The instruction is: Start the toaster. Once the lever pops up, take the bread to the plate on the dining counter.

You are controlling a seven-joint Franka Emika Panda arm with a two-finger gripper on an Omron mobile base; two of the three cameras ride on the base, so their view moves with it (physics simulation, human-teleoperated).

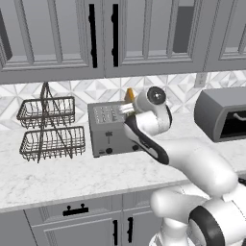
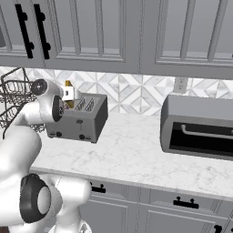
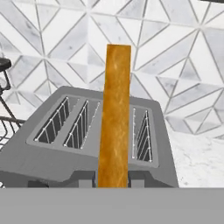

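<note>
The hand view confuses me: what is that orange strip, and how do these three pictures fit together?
You are looking at one white robot arm in a simulated kitchen. Two pictures come from cameras on its base, behind it to the left and right; the third looks along the gripper. On the marble worktop stand a wire basket rack, the grey toaster and a larger dark appliance. The orange strip is the bread seen edge-on. The gripper is closed on it and holds it upright above the toaster's slots, apparently lifted clear of them.
</note>
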